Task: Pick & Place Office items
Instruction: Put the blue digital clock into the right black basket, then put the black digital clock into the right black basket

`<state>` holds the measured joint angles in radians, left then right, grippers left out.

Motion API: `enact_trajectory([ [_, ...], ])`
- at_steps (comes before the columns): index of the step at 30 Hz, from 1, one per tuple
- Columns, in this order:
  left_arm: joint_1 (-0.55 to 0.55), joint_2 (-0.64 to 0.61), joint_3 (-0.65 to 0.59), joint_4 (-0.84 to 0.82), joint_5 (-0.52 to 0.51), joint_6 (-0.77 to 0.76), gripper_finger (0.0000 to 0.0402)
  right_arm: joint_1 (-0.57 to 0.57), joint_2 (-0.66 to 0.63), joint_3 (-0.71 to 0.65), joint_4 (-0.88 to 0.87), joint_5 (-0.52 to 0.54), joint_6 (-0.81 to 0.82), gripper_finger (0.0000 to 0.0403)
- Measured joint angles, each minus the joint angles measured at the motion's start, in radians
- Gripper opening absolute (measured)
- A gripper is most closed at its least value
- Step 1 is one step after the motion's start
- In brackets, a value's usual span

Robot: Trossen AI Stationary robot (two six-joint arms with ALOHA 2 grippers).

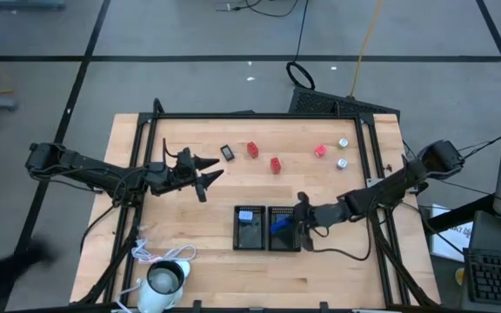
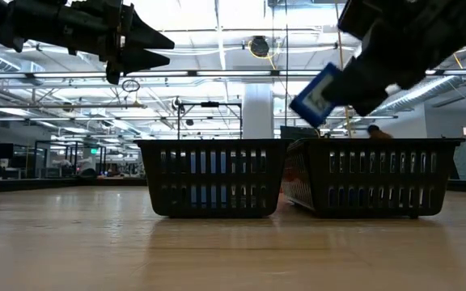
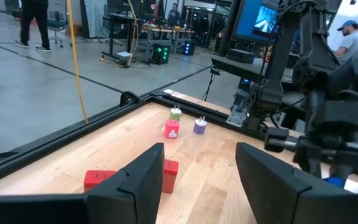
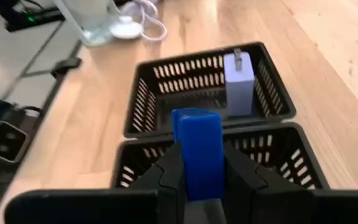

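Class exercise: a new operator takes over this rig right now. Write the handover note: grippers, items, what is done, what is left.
Right gripper: jaws shut on a dark blue block, held above the right tray.
Left gripper: jaws open, empty, hovering over the table's left half.
Done: a light blue block lies in the left tray.
Left: release the dark blue block; on the table are three red blocks, a dark block and two silvery round bits.
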<state>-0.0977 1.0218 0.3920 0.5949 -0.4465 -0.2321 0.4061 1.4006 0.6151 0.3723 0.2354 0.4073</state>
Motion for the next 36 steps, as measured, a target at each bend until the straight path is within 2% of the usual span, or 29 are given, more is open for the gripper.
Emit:
enact_trajectory([
  [5, 0.0, 0.0, 0.0, 0.0, 0.0, 0.0, 0.0213, -0.007, 0.069, 0.0, 0.003, 0.027, -0.028, 0.0055],
  [12, 0.0, 0.0, 0.0, 0.0, 0.0, 0.0, 0.0214, -0.013, 0.117, 0.0, 0.006, -0.001, -0.026, 0.0061],
  [23, 0.0, 0.0, 0.0, 0.0, 0.0, 0.0, 0.0214, -0.014, 0.114, 0.0, 0.021, -0.001, 0.035, 0.0138],
  [27, 0.0, 0.0, 0.0, 0.0, 0.0, 0.0, 0.0214, -0.014, 0.07, 0.0, 0.019, -0.007, 0.036, 0.0169],
  [31, 0.0, 0.0, 0.0, 0.0, 0.0, 0.0, 0.0214, -0.023, -0.031, 0.0, 0.027, -0.085, 0.019, 0.0185],
  [36, 0.0, 0.0, 0.0, 0.0, 0.0, 0.0, 0.0214, -0.044, -0.19, 0.0, 0.035, -0.105, -0.149, 0.0188],
])
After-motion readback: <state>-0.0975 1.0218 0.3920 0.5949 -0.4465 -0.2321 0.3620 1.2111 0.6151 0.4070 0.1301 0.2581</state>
